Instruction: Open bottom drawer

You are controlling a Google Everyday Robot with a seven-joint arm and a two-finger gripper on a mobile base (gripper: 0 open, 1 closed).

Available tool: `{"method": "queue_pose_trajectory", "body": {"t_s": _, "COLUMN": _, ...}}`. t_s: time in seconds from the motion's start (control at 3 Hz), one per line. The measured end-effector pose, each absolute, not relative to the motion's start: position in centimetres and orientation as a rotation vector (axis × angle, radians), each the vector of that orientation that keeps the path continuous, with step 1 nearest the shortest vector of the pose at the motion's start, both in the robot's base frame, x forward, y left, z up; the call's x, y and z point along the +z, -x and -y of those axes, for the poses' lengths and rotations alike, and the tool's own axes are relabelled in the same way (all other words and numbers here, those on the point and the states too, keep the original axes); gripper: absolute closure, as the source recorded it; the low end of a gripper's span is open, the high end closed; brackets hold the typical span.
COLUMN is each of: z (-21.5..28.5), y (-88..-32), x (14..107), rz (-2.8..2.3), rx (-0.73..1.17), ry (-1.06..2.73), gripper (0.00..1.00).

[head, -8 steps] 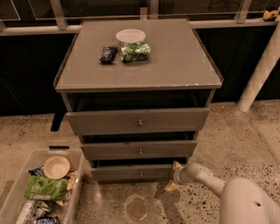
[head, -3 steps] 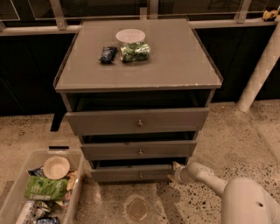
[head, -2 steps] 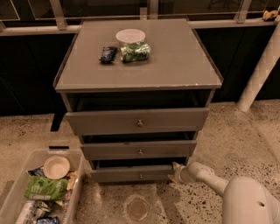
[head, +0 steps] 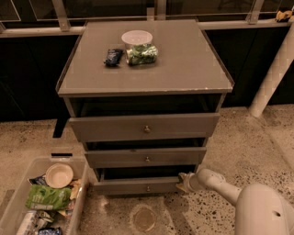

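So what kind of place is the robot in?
Probably an office or lab test area: a speckled hard floor, a grey drawer cabinet, and a clear bin of snacks. The gripper sits at the right end of the bottom drawer.

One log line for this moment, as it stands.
target: bottom drawer | gripper: at its front's right end | knob: not gripped

Place: indoor work or test space; cannot tell office or lab.
Floor: speckled terrazzo (head: 257,151).
Top of frame: dark glazing, metal posts (head: 59,9); white pillar (head: 274,73), upper right.
Lower left: plastic bin (head: 50,160) of snack packets.
Gripper (head: 183,182): lower centre-right, at the bottom drawer (head: 124,187)'s right end.
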State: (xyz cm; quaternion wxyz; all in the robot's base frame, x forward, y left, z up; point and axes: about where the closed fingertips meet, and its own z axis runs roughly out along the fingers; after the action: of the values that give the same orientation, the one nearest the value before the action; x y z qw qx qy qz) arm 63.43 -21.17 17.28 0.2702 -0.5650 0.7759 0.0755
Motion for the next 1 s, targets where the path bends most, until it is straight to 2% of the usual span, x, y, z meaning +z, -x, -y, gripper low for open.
{"method": "queue_pose_trajectory", "body": {"t_s": 0.67, "z": 21.1, "y": -63.4, "x": 17.2, "rz": -2.087, "rx": 0.201, "ry": 1.535, "gripper": 1.0}}
{"method": "queue_pose_trajectory", "body": {"t_s": 1.0, "z": 21.6, "y": -61.4, "x": 16.1, "rz": -2.061, "rx": 0.189, "ry": 1.573, "gripper": 1.0}}
